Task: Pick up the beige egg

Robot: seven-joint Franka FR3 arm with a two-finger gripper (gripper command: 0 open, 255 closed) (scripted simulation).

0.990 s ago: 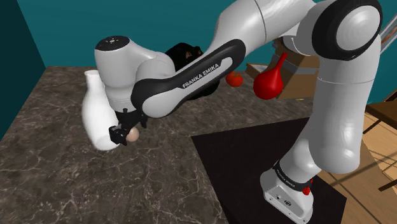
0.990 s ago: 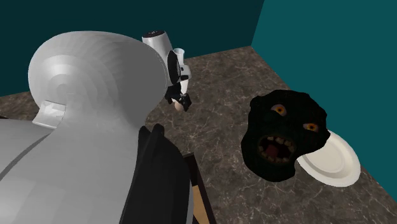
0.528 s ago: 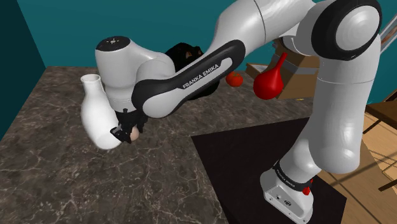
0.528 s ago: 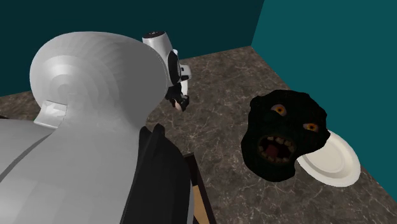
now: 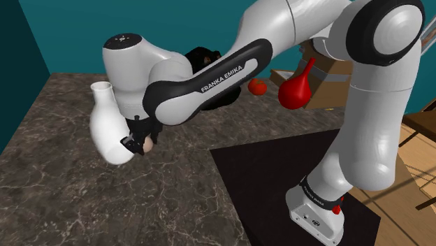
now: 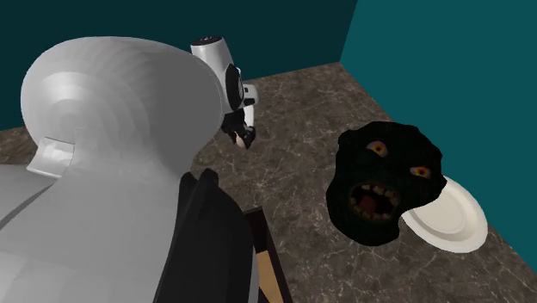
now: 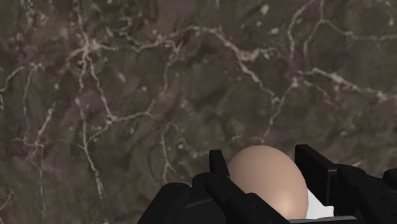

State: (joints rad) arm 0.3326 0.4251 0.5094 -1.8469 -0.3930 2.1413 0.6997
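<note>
The beige egg [image 7: 267, 184] sits clasped between my two black fingers, above the dark marble counter [image 7: 127, 95]. In the shoulder view my gripper [image 5: 142, 144] is shut on the egg [image 5: 147, 145], just off the counter and right beside the belly of a white vase [image 5: 106, 126]. From the second exterior view the gripper [image 6: 240, 137] hangs small beyond my own arm, with a pale speck of the egg [image 6: 242, 140] at its tips.
A black monster mask [image 6: 383, 181] rests against a white plate [image 6: 452, 219] on the counter. A red pear-shaped object [image 5: 297, 87] and a small red fruit [image 5: 258, 87] lie behind the arm near cardboard boxes [image 5: 328, 77]. My black stand [image 5: 293, 189] is at lower right.
The fingers closed on the egg and the hand rose slightly from the counter. The vase beside it shifted a little and stands more upright.
</note>
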